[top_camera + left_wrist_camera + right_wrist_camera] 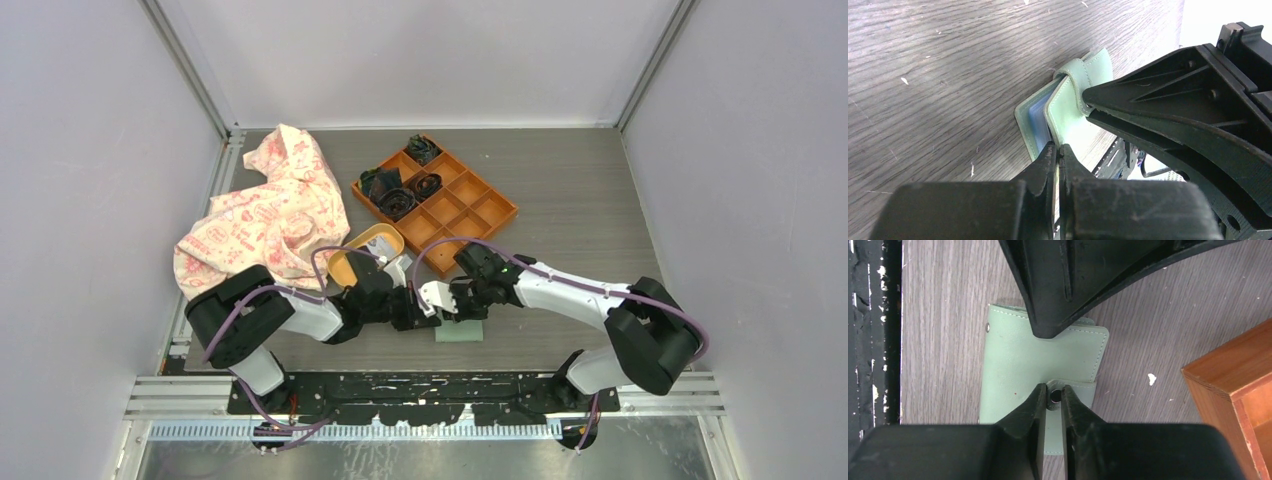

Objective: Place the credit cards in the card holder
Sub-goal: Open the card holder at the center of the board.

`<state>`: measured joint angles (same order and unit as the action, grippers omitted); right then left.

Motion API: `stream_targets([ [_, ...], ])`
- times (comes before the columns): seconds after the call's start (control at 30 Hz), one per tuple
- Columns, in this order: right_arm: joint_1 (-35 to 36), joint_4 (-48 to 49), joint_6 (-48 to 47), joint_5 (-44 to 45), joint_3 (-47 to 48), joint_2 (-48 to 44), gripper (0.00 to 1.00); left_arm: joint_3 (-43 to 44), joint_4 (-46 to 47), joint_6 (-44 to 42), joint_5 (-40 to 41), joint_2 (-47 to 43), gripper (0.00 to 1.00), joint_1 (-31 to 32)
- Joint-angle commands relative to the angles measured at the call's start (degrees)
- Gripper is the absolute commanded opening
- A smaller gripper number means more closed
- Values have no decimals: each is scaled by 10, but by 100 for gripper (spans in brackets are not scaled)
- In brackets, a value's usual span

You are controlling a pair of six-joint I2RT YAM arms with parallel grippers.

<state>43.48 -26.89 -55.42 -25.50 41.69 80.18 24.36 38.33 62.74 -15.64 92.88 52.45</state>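
Wallet (1018, 355) lies on table (1148, 300) near front edge. My right gripper (1052, 395) nearly shut, pinching snap tab (1080, 390). My left gripper (1058, 155) fully shut at wallet edge; hold there unclear. Risk: tab slips on pull, or whole wallet lifts if left hold fails.

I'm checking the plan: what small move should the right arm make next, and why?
Probably pull the right gripper, whose jaws pinch the closing tab, up to free it, while the left gripper holds the card holder at its edge: it is folded nearly shut, so no slot is reachable.
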Motion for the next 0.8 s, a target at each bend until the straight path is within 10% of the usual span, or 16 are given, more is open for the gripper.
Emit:
stream_targets([
  [0.0, 1, 21, 11, 75, 8, 12, 12, -6, 38, -23, -11, 3, 0, 3],
  [0.77, -95, 45, 237, 120, 71, -28, 1, 28, -73, -200, -19, -42, 0, 3],
])
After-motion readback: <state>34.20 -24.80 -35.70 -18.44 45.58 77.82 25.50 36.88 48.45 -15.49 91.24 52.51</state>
